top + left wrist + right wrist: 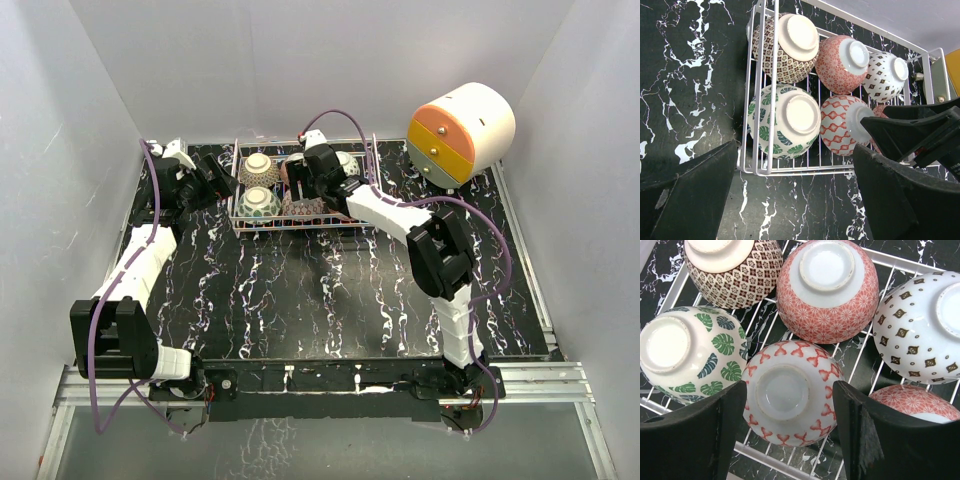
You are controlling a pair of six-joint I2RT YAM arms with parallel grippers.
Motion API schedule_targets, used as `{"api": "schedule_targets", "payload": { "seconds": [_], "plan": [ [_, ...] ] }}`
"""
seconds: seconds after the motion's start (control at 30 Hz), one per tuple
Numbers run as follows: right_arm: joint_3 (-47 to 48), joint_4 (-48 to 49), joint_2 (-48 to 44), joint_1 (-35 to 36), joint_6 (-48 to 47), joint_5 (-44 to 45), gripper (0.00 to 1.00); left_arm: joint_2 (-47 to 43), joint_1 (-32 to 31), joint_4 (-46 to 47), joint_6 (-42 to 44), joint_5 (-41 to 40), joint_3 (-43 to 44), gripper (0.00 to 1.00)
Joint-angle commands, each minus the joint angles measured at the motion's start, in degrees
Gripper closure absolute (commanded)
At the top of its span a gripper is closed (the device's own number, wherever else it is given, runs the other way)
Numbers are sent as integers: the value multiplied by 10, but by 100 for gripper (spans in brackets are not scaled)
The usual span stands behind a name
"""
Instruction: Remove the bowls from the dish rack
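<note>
Right wrist cam says we're at the very 1st pick imo: all six bowls sit upside down, foot rings up, in the dish rack (800, 170), which is at the far middle of the table (300, 300), and none are out yet. The right gripper (789, 407) is over the red-and-white bowl (787, 387) in the near row, jaws apart w/ one finger on each side of it. It doesn't look squeezed yet, tho contact is hard to judge from this angle. The left gripper (795, 157) hangs just near-left of the rack, jaws wide apart w/ nothing btwn them. The next move prob needs the right jaws to close on the sloped sides. The glaze looks slick and the shape is round, so it could squirt out if the grip is off-center. Then it needs a straight lift, bc the leaf bowl (690, 355) is right beside it on the left, the pink star-pattern bowl (827, 295) is just behind it, and another pink one (915, 402) is half hidden by the right finger. It has to clear the wire rail too before setting down on open tabletop. The surface is black marble-look w/ white veins, flat. Plain white walls (300, 60) box in the left, far and right sides. A big white cylinder (462, 130) w/ an orange-yellow face sits at the far right, well apart from the rack.
</note>
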Motion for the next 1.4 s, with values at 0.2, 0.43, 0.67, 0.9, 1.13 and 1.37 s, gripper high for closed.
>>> {"api": "schedule_targets", "payload": {
  "seconds": [0.2, 0.43, 0.67, 0.9, 1.13, 1.37],
  "plan": [
    [44, 18, 39, 6, -7, 24, 29, -4, 4, 3, 7, 9, -1, 3],
    [46, 10, 47, 10, -7, 44, 49, -2, 3, 1, 7, 10, 0, 3],
    [37, 11, 43, 17, -1, 57, 58, -2, 3, 0, 9, 10, 1, 3],
    [55, 7, 32, 17, -1, 69, 62, -2, 4, 1, 8, 14, 1, 3],
    [81, -1, 26, 17, -3, 67, 62, -2, 3, 9, 3, 27, -3, 3],
    [91, -3, 20, 11, 11, 53, 62, -3, 4, 57, -17, 78, -21, 3]
  ]
}}
